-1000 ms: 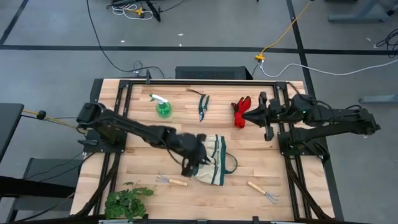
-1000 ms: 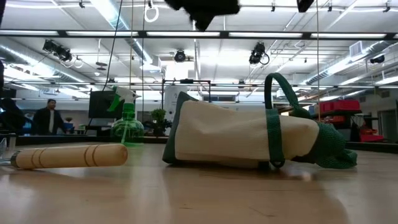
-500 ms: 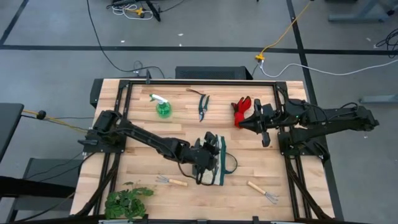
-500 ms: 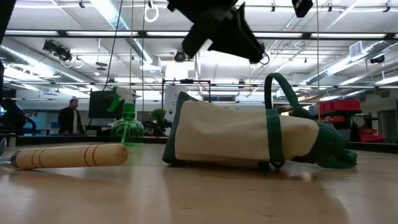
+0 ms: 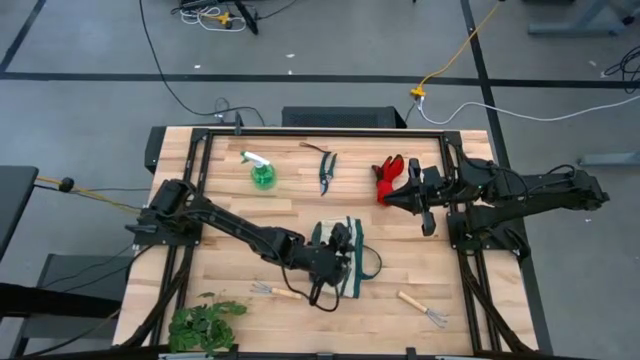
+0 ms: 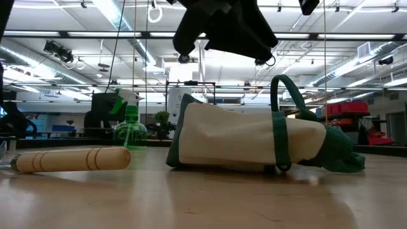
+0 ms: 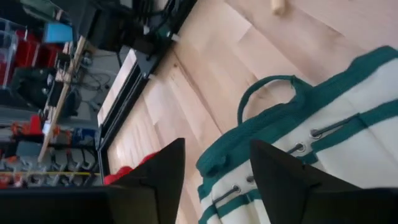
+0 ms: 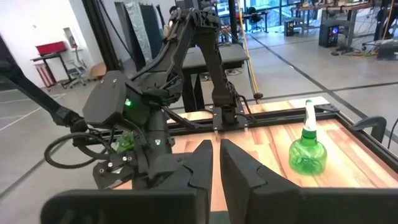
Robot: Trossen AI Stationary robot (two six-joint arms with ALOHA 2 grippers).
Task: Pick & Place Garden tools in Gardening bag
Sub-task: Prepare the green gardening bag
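Observation:
The gardening bag (image 5: 354,283), cream with green trim, lies on its side on the table's near middle (image 6: 241,143). My left gripper (image 5: 338,250) is open and hangs just above it. In the left wrist view its fingers (image 7: 214,165) stand over the bag's green-trimmed edge by a loop handle (image 7: 267,90). My right gripper (image 5: 389,199) is shut and empty beside the red gloves (image 5: 386,176). The green spray bottle (image 5: 262,173) and the shears (image 5: 327,171) lie at the far side. One wooden-handled rake (image 5: 276,291) lies left of the bag and another (image 5: 424,307) right of it.
A leafy plant bunch (image 5: 204,325) lies at the near left corner. Black frame rails (image 5: 205,135) run along the table's far and side edges. Bare wood lies between the bag and the far-side tools. The room shows beyond the table in the low view.
My left gripper has come down toward the bag and gone a little toward the table's right edge, so it now hangs over the bag. My right gripper has shifted slightly toward the near edge beside the gloves. The bag and tools have stayed in place.

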